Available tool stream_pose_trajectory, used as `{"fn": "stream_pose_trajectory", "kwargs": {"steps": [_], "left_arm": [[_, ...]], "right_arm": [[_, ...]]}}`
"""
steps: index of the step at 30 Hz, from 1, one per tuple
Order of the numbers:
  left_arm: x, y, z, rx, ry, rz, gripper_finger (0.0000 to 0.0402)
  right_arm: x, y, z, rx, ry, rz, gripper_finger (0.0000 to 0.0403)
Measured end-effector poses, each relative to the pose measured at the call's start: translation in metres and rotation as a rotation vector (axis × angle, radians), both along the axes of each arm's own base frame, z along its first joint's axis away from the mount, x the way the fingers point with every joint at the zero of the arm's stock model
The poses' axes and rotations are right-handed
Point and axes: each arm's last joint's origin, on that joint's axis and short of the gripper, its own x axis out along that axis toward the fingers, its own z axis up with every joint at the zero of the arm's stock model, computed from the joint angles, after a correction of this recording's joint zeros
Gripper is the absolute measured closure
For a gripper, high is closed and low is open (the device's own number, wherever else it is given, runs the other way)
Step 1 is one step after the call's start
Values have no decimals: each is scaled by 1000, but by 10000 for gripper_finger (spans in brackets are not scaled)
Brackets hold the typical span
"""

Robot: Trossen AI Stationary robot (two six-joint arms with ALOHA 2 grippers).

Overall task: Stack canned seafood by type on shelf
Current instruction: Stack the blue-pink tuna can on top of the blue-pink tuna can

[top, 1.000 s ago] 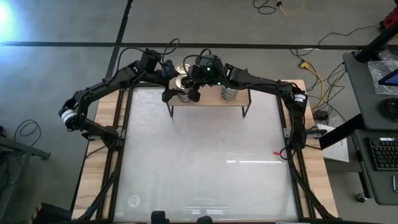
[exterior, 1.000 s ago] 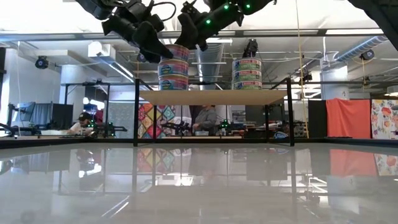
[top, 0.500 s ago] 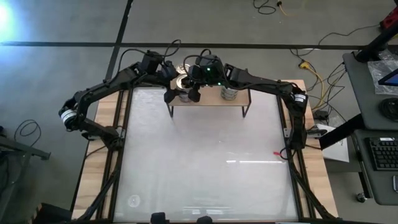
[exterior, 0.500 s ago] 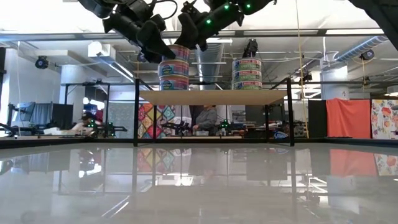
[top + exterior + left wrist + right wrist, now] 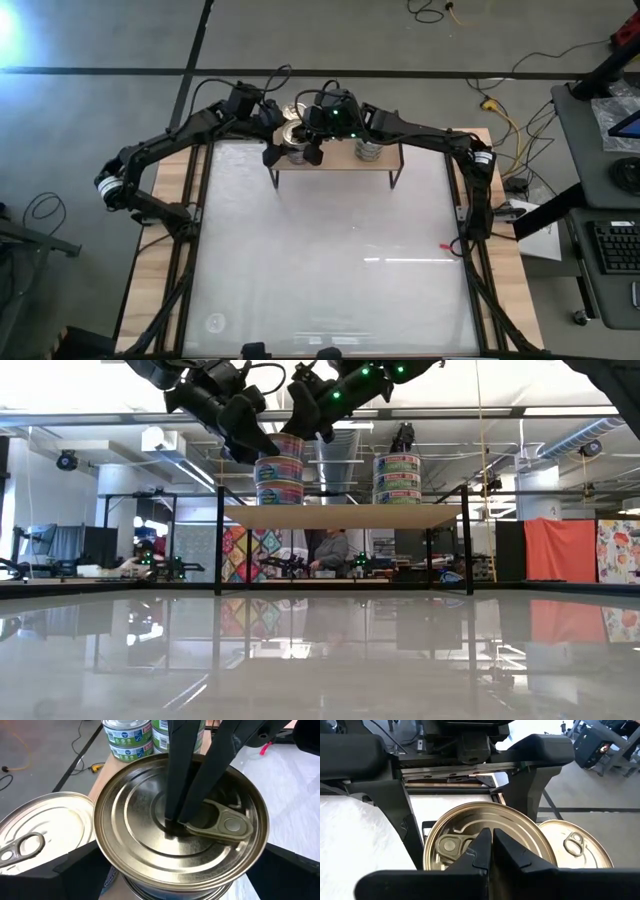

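Right pincer [image 5: 490, 847], tips together, presses the gold tin [image 5: 180, 820]; left pincer [image 5: 180, 870] apart; labels seemingly illegible.

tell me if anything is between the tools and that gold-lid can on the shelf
Nothing visible is. The left tool straddles the top gold-lid can of the left stack, and the right tool rests shut, fingertips on that can's lid. A second gold-lid can sits beside it, and the other stack stands apart on the shelf.
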Motion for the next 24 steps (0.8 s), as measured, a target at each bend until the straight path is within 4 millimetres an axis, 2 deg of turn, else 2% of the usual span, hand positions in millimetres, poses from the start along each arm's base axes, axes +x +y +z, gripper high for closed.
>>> {"fn": "stream_pose_trajectory", "kwargs": {"steps": [14,24], "left_arm": [[-5,-4,3,-11,16,3,3],[-29,-23,29,51,-14,5,3]], "right_arm": [[-1,0,-3,10,27,-2,390],[-1,0,-3,9,25,-2,390]]}}
